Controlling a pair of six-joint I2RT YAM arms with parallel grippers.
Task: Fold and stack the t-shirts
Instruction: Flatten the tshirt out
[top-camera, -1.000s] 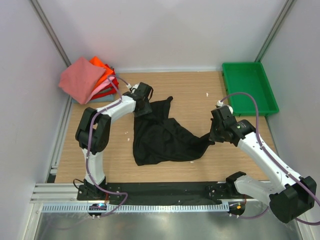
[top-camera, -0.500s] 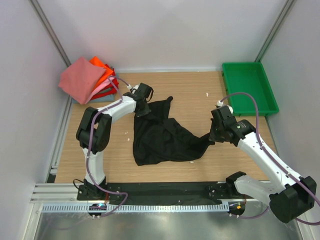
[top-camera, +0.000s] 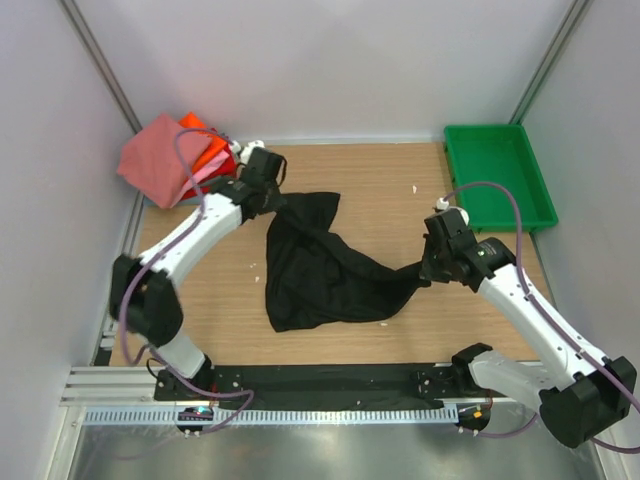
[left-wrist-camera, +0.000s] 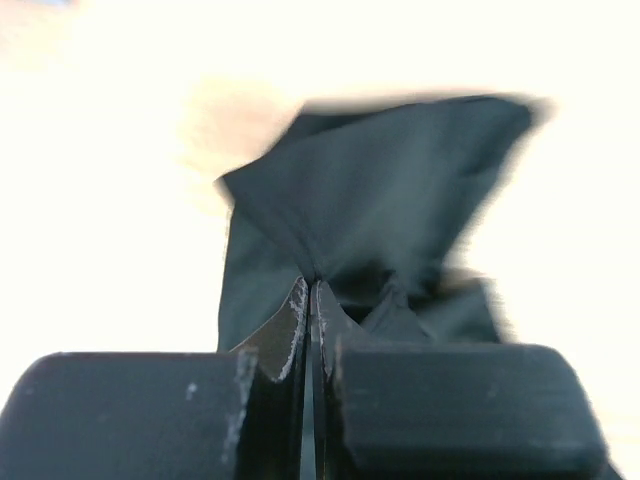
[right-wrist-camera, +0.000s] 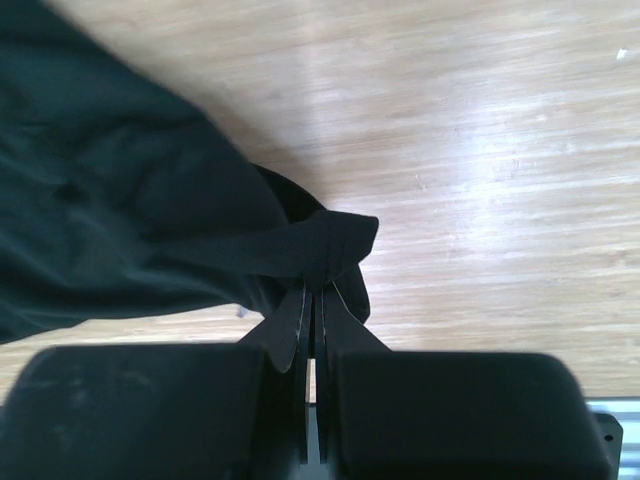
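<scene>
Black t-shirt (top-camera: 318, 272) in left end effector (top-camera: 275, 204) and right end effector (top-camera: 423, 272)

We see the black t-shirt (top-camera: 320, 275) as plain, with no print. Beyond it to the left, a salmon-pink shirt (top-camera: 155, 160) tops an orange one (top-camera: 203, 145). Far to its right sits a green tray (top-camera: 497, 178). Under it, the table (top-camera: 390, 190) shows pale wood grain. Flanking it, the left arm (top-camera: 190, 235) and right arm (top-camera: 530, 315) are white with black joints.
</scene>
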